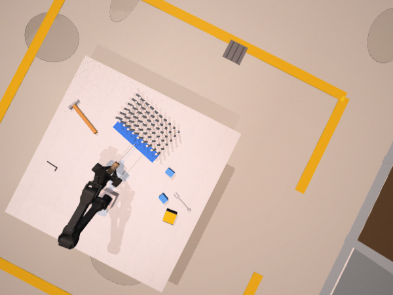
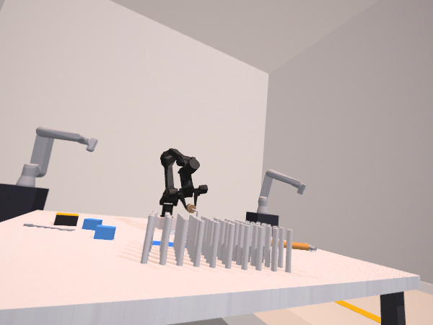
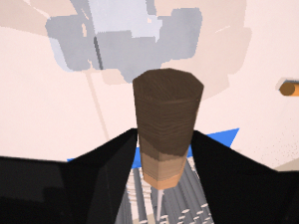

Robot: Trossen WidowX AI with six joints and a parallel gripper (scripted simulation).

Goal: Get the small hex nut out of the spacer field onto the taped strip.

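Observation:
My gripper (image 1: 113,167) (image 2: 190,206) (image 3: 163,134) is shut on the wooden handle (image 1: 114,166) (image 2: 191,208) (image 3: 166,119) of a tool with a thin metal shaft (image 3: 159,204). The hand is in front of the blue taped strip (image 1: 151,157) (image 2: 159,243) (image 3: 225,137), on the side away from the spacers. The shaft reaches toward the strip and spacers; its far end is not clear. The metal spacers (image 1: 137,95) (image 2: 146,240) stand upright in several rows behind the strip. I cannot make out the hex nut in any view.
An orange-handled hammer (image 1: 85,119) (image 2: 297,245) lies left of the field in the overhead view, a black hex key (image 1: 52,165) nearer the arm. To the right are two blue blocks (image 1: 169,172) (image 1: 163,197), a yellow-and-black block (image 1: 169,216) and a wrench (image 1: 183,202).

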